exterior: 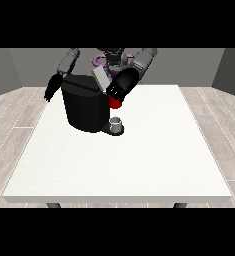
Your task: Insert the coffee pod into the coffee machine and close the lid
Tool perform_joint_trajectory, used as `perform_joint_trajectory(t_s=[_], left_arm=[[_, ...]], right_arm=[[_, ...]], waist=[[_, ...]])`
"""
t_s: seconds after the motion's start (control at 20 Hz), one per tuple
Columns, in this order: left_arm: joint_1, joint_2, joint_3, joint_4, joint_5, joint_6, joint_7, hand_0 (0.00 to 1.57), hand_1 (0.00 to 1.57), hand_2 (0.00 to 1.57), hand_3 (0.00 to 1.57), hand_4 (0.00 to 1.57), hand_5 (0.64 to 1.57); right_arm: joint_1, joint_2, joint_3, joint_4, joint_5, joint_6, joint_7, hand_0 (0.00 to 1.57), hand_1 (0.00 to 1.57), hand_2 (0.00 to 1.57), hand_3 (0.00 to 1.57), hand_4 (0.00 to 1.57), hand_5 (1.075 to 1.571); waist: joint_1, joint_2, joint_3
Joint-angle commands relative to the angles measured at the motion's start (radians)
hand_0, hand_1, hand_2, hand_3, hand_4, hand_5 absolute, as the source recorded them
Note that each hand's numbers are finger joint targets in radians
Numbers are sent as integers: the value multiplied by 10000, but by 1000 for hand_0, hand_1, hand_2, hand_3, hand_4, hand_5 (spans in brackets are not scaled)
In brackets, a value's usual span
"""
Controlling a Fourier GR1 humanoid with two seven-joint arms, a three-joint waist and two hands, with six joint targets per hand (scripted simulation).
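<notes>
We are reading no labels on the machine (85, 107), and we cannot tell either hand's (115, 91) fingers, the other hand (51, 89) hanging beside the table (119, 160).

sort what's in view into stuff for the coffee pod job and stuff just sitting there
For the job: coffee machine, its raised lid, red thing at the machine, the hand at the view's right up at the machine.
Just there: grey cup on the machine's base, white table.

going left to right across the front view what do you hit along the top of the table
robot hand at the view's left → coffee machine → grey thing at the machine's base → bare right part of the white table. The other robot hand and the red thing overlap the machine's right edge, so they are left out.
</notes>
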Motion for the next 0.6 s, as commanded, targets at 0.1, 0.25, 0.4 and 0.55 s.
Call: perform_joint_trajectory(t_s=[0.1,0.25,0.4,0.55], left_arm=[[-201,-227,30,163,-149,585,-43,1212,1212,1186,971,0,1571],[-85,123,-29,6,-165,360,-650,1269,1269,1236,966,0,1571],[38,-69,-235,-28,-505,946,-597,1144,1144,1115,841,0,1571],[-421,571,-97,-19,-494,511,-833,999,999,1023,718,0,1571]], right_arm=[[-336,172,403,-148,414,-207,331,0,0,0,0,99,1571],[-20,119,88,95,141,-164,-173,0,0,0,0,71,1571],[-281,148,219,-127,380,-370,352,0,0,0,0,147,1571],[-543,-300,-164,146,-16,144,-123,0,0,0,0,185,1571]], waist=[[-209,299,-10],[15,323,-8],[-79,203,-10],[-84,650,-5]])
